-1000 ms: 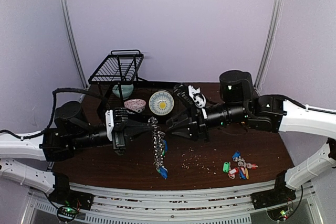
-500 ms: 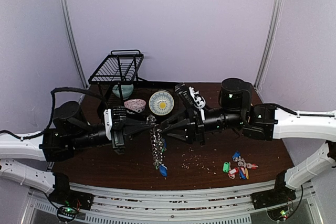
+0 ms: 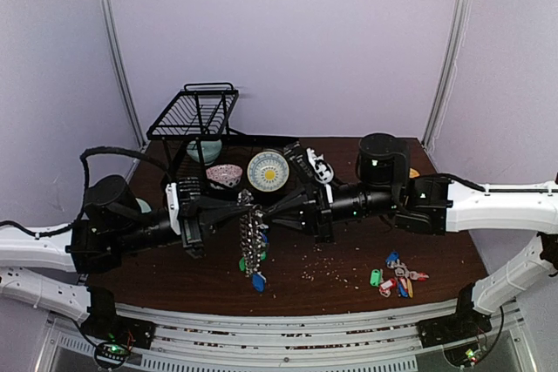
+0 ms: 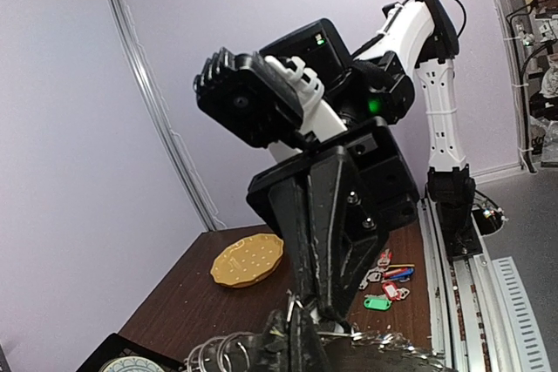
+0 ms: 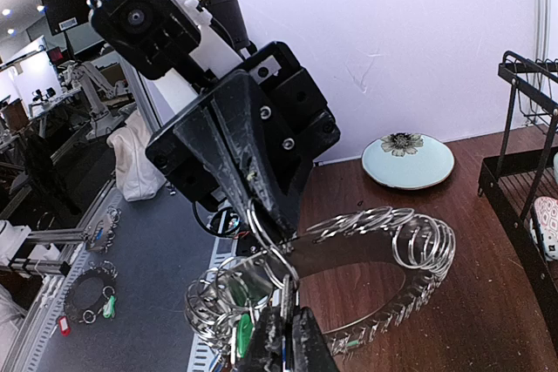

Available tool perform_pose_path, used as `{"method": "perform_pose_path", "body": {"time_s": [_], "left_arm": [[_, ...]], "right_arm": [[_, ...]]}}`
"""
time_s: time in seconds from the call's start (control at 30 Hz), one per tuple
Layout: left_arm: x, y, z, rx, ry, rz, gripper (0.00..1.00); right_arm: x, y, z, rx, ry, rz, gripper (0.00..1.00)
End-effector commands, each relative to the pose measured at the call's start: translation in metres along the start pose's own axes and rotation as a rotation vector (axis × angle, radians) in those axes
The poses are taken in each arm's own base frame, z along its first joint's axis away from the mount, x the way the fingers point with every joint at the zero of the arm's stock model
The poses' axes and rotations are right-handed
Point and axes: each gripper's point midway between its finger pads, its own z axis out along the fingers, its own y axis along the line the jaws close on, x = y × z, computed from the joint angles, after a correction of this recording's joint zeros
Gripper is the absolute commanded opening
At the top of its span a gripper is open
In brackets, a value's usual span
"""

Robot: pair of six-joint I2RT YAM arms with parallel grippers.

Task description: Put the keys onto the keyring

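Note:
The keyring (image 3: 251,237), a flat dark ring edged with small silver rings and blue and green tags, hangs on edge above the table between the two arms. My left gripper (image 3: 237,208) is shut on its top rim from the left; in the left wrist view the left gripper (image 4: 301,337) pinches a small silver ring. My right gripper (image 3: 264,209) faces it tip to tip. In the right wrist view the right gripper (image 5: 286,337) is shut on one of the keys (image 5: 284,289), a flat silver key hanging from a small ring on the keyring (image 5: 349,254).
A bunch of keys with coloured tags (image 3: 397,274) lies on the table at the front right. Behind the arms stand a yellow-patterned plate (image 3: 268,170), a pink bowl (image 3: 224,174) and a black wire rack (image 3: 193,113). Crumbs (image 3: 318,263) dot the middle.
My right gripper has moved left up to the left gripper's tip and closed on a key. The left arm and the hanging keyring have shifted slightly left.

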Motion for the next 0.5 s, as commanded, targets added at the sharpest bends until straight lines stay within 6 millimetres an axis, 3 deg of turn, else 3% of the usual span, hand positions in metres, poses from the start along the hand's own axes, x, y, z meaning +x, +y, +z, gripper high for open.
{"method": "perform_pose_path", "body": {"time_s": [0.0, 0.1, 0.13, 0.3, 0.47], "left_arm": [[-0.056, 0.013, -0.016, -0.050, -0.230, -0.029, 0.00], [-0.063, 0.009, -0.021, -0.030, -0.270, -0.049, 0.00], [-0.063, 0.007, -0.021, -0.019, -0.277, -0.054, 0.00], [-0.065, 0.001, -0.021, 0.019, -0.296, -0.066, 0.00], [-0.065, -0.002, -0.021, 0.034, -0.299, -0.062, 0.00]], "right_arm": [[0.001, -0.002, -0.006, 0.039, 0.023, -0.035, 0.00], [0.016, -0.004, -0.001, 0.063, 0.124, -0.046, 0.00], [0.028, -0.002, 0.003, 0.055, 0.185, -0.042, 0.00], [0.050, 0.014, 0.018, -0.034, 0.320, -0.053, 0.00], [0.051, 0.015, 0.028, -0.074, 0.346, -0.057, 0.00]]}}
